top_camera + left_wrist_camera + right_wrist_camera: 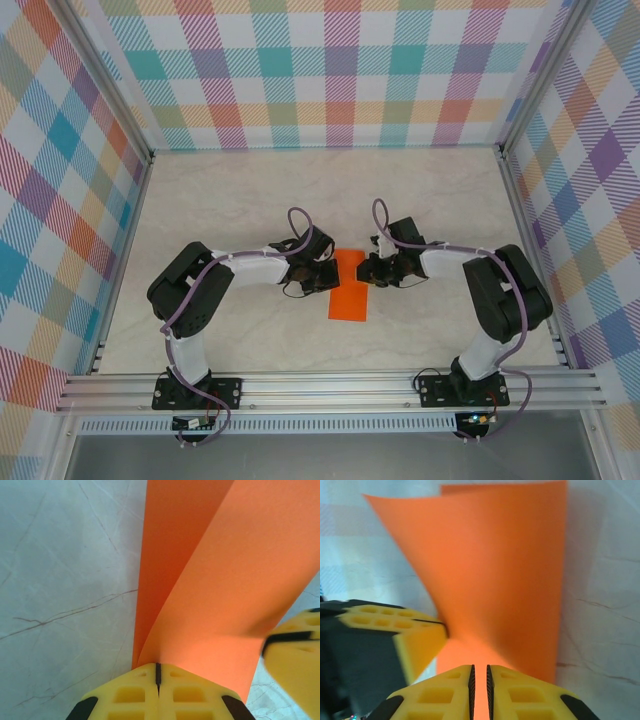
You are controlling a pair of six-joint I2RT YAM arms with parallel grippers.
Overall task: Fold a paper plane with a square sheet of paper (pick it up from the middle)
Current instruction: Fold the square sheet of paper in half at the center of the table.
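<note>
top view: the thin bright orange square sheet of paper [348,298], folded narrow, lies mid pale marble table [250,200]. the left gripper [322,275] and right gripper [372,270] flank its far end, with bare table all round.
left wrist: the left gripper is pinched shut on the folded edge, and the upper layer curls up.
right wrist: the right gripper is part open over the sheet.

No text, label, brand, number or sign legible in any view. Sheet of paper [348,292]: plain orange, no print on the faces that show.
</note>
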